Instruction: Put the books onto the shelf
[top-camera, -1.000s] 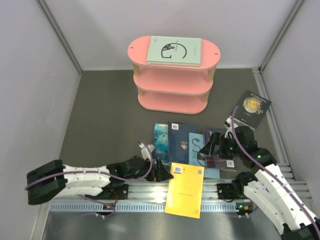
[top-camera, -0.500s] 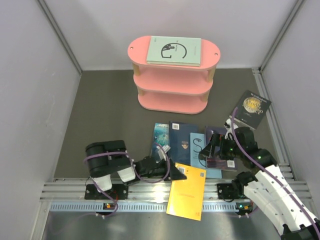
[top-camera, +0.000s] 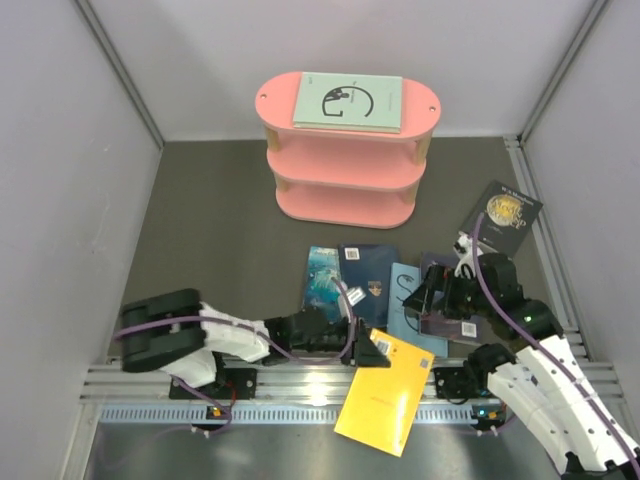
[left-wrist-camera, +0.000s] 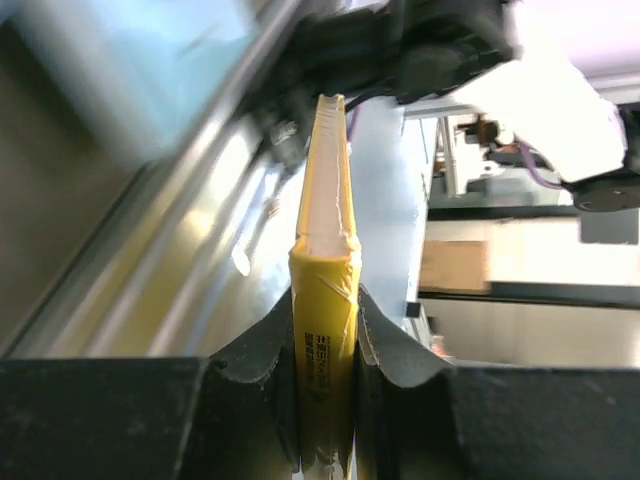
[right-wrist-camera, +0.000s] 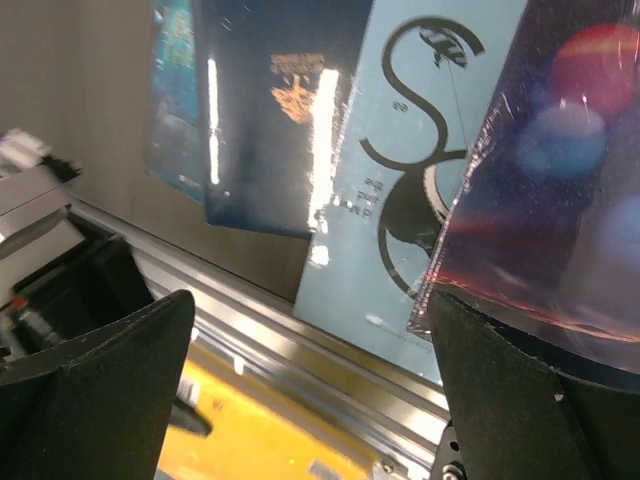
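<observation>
The yellow book sits over the metal rail at the table's near edge, well apart from the shelf. Its long axis runs near to far, with the far end tipped right. The left gripper is clamped on its far left corner. Only the left wrist view shows the book edge-on, pinched between the fingers. The right gripper stands wide apart beside the purple book.

Purple bk atop lt-blue bk
</observation>
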